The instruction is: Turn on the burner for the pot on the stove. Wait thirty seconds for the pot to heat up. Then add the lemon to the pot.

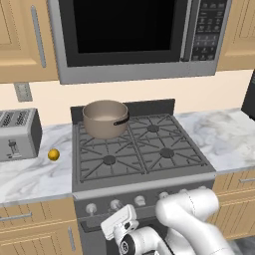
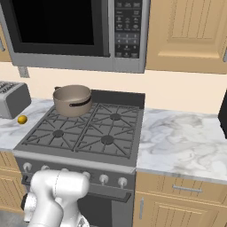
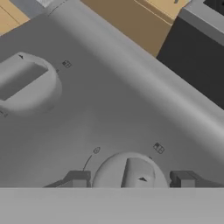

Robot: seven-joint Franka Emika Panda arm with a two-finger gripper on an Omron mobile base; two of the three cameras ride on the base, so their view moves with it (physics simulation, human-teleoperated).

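Marble table beside the stove [image 1: 144,149]; claw [image 3: 130,180] half open, fingertips [image 3: 78,178] either side of a knob [image 3: 129,171], contact unclear.

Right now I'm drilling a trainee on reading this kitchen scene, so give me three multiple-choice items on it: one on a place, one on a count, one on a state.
1. Where does the pot sit on the stove?
A. back left burner
B. front right burner
C. on the counter beside the toaster

2. How many burners does the stove have?
A. two
B. four
C. six

3. How does the gripper stand at the knob?
A. clamped on the lemon
B. one finger on each side of a front knob, jaws apart
C. hovering above the pot

Answers:
1 A: both base views show it at the rear left, by the black back strip.
2 B: three round caps show under the grates, and the pot hides the fourth.
3 B: the hand view shows the knob between the two fingertips; the lemon lies on the counter left of the stove.
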